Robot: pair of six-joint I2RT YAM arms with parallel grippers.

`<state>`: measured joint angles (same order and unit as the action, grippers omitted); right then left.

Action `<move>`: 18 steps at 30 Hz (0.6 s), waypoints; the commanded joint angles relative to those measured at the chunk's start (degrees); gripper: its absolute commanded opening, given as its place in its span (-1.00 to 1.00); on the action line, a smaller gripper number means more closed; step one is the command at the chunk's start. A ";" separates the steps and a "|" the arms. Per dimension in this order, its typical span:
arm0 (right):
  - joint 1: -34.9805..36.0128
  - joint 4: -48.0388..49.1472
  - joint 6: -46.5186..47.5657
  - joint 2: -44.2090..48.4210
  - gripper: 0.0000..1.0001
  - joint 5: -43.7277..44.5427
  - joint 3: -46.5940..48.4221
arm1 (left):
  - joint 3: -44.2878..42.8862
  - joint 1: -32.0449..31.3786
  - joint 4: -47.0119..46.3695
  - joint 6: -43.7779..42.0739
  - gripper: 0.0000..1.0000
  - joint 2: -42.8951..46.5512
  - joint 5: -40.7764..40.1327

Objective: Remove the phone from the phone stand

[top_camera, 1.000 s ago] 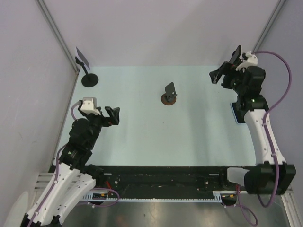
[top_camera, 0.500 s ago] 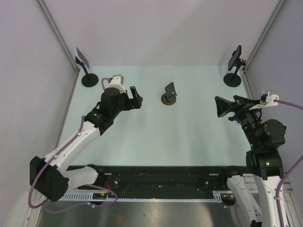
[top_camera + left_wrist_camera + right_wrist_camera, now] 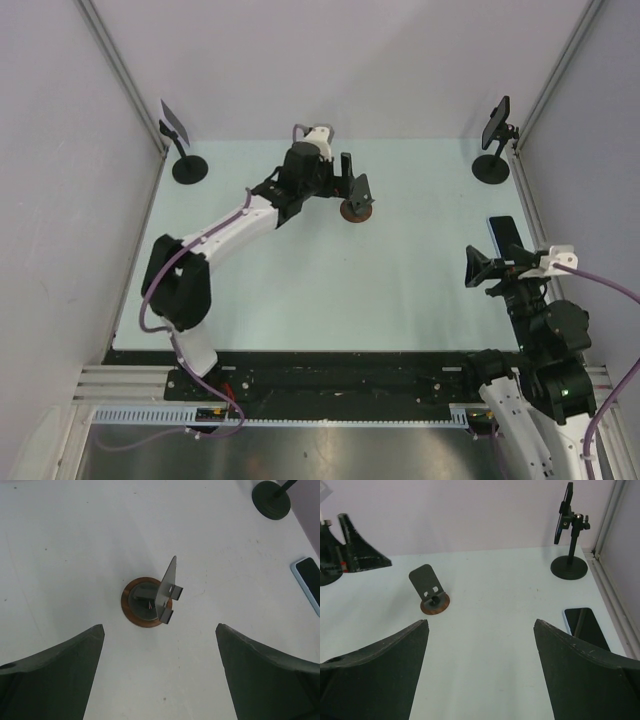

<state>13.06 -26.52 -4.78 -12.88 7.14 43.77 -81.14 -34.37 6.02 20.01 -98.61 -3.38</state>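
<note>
The phone (image 3: 505, 233) lies flat on the table near the right edge, a dark slab with a pale blue rim; it also shows as the phone (image 3: 586, 625) and the phone (image 3: 309, 581). In mid-table stands a small phone stand (image 3: 357, 199) with a round wooden base and a tilted grey plate that holds nothing, the same phone stand (image 3: 159, 600) and phone stand (image 3: 431, 593). My left gripper (image 3: 338, 183) hovers open just left of that stand, seen as the left gripper (image 3: 160, 630). My right gripper (image 3: 478, 272) is open and empty, high and near of the phone, seen as the right gripper (image 3: 481, 622).
A tall black stand (image 3: 492, 150) with a dark slab clamped on top is in the back right corner, also seen as the tall stand (image 3: 569, 545). A similar stand (image 3: 183, 150) occupies the back left corner. Grey walls close the table on three sides.
The left arm has swung from the near left across to the middle stand. The right arm has drawn back from the back right stand to the near right, uncovering the phone on the table.
</note>
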 commanded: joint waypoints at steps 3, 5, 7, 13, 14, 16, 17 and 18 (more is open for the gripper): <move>2.85 1.91 2.67 8.03 0.79 5.16 -5.52 | -10.69 -0.35 -1.89 -8.84 0.90 -10.27 5.92; 3.11 2.18 2.67 8.84 0.77 4.99 -6.06 | -13.68 -0.26 -1.89 -11.13 0.85 -14.14 6.80; 3.20 2.53 2.93 9.19 0.76 4.91 -6.41 | -15.96 -0.26 -1.89 -12.44 0.81 -17.39 7.68; 3.29 3.41 3.10 9.46 0.74 3.41 -7.21 | -19.75 0.09 -1.72 -13.07 0.51 -22.94 9.17; 3.29 3.32 3.19 9.63 0.73 3.76 -7.21 | -19.93 0.18 -1.80 -12.89 0.37 -23.73 9.26; 3.46 3.23 3.37 9.89 0.74 3.68 -7.38 | -19.76 0.53 -1.80 -12.28 0.23 -24.00 9.97; 3.46 3.41 3.37 9.90 0.73 3.76 -7.47 | -19.58 0.62 -1.89 -12.10 0.15 -24.00 10.58; 3.64 3.32 3.46 9.90 0.73 3.76 -7.47 | -19.40 0.71 -1.98 -12.19 0.14 -24.00 10.76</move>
<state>16.10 -25.36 -2.48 -4.08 10.52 36.42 -98.04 -34.20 5.30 8.97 -122.69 4.54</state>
